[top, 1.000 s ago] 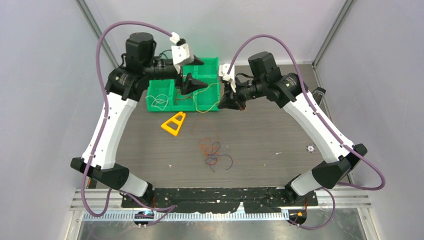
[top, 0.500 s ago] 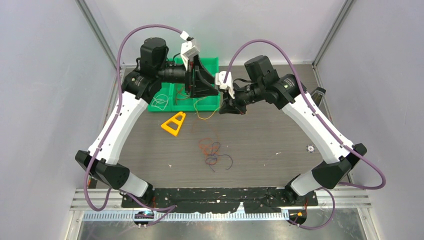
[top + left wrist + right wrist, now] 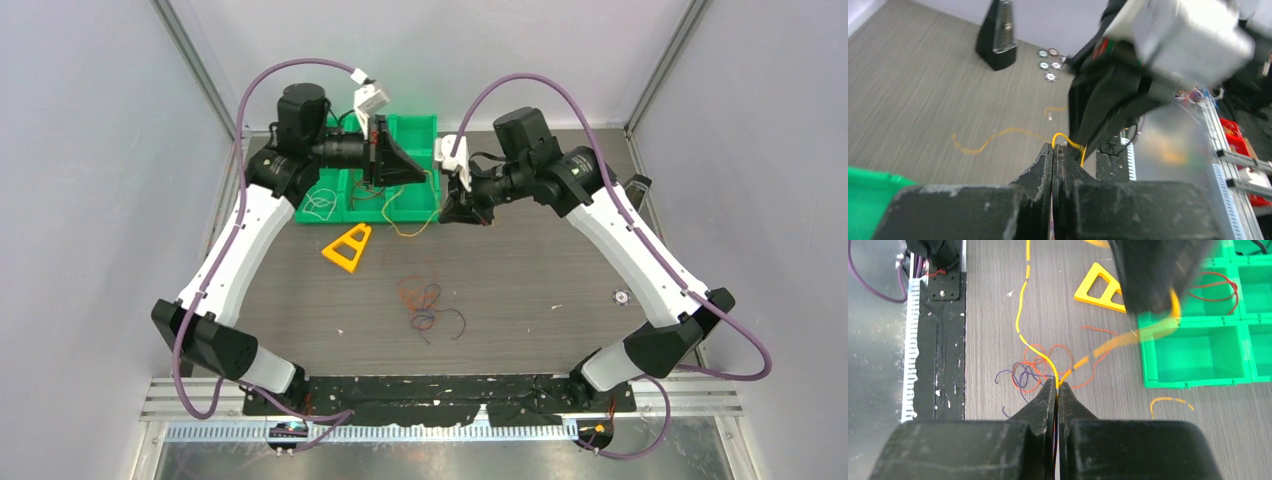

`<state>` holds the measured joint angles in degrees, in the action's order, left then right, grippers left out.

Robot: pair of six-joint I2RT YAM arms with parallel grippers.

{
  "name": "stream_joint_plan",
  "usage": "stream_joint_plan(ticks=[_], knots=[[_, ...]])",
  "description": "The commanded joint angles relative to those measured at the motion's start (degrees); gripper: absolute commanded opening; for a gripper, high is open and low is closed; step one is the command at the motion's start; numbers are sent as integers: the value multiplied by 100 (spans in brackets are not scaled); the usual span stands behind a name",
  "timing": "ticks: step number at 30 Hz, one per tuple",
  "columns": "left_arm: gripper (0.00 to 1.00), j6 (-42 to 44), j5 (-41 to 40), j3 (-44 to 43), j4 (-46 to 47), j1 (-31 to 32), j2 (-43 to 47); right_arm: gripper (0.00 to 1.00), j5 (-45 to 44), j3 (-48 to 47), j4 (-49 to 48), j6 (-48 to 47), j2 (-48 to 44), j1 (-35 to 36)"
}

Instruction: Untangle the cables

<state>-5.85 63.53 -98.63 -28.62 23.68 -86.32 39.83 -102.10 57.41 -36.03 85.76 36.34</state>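
Over the last second the left arm has dipped slightly, and the left gripper (image 3: 432, 182), which stood wide open, has closed. The right gripper (image 3: 447, 212) has hardly shifted and remains closed.

Both grippers have dull black, wedge-shaped fingers pressed flat together. The left wrist view shows a small loop of the yellow cable (image 3: 1066, 138) pinched at the left gripper's tip. In the right wrist view the same thin, glossy yellow cable (image 3: 1034, 347) leaves the right gripper's (image 3: 1057, 386) closed tips in two strands, one of them running up towards the blurred left gripper. From above, this cable sags in a slack curve between the two tips, just in front of the bin.

A loose tangle of cables (image 3: 427, 305) in orange, red and purple lies curled on the middle of the table, well apart from the grippers. The bin is hard plastic with square compartments; one holds a red cable (image 3: 1218, 286), another a pale one (image 3: 318, 205). A flat yellow triangle (image 3: 348, 247) with a cut-out centre lies near the bin.

The table (image 3: 560, 290) is grey with a fine wood grain. Plain white walls (image 3: 90, 150) with metal corner posts enclose it, and a black plate (image 3: 440, 395) runs along the near edge.
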Motion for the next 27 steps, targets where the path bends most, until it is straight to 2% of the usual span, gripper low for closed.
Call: stream_joint_plan(ticks=[1, 6, 9, 13, 15, 20, 24, 27], knots=[[0, -659, 95, 905, 1129, -654, 606, 5, 336, -96, -980, 917, -421, -570], [0, -2, 265, 1894, 1107, -781, 1104, 5, 619, -26, -2543, 2469, -720, -844], [0, -165, 141, 2296, 1728, -621, 1230, 6, 765, 101, -3752, 3347, -735, -895], [0, -954, -172, 2500, 3193, -150, 1189, 5, 887, 521, -4946, 4559, -605, -899], [0, -1064, -426, 2525, 3653, 127, 1183, 5, 916, 658, -5418, 5288, -482, -900], [0, -1096, -1407, 2973, 4515, 644, 1368, 5, 943, 908, -6682, 6380, -261, -901], [0, -991, -2452, 3193, 4537, 702, 1494, 6, 1019, 1175, -7428, 7306, -194, -933], [0, -577, -2831, 3104, 4361, 699, 1542, 5, 1091, 1487, -7738, 7877, -195, -976]])
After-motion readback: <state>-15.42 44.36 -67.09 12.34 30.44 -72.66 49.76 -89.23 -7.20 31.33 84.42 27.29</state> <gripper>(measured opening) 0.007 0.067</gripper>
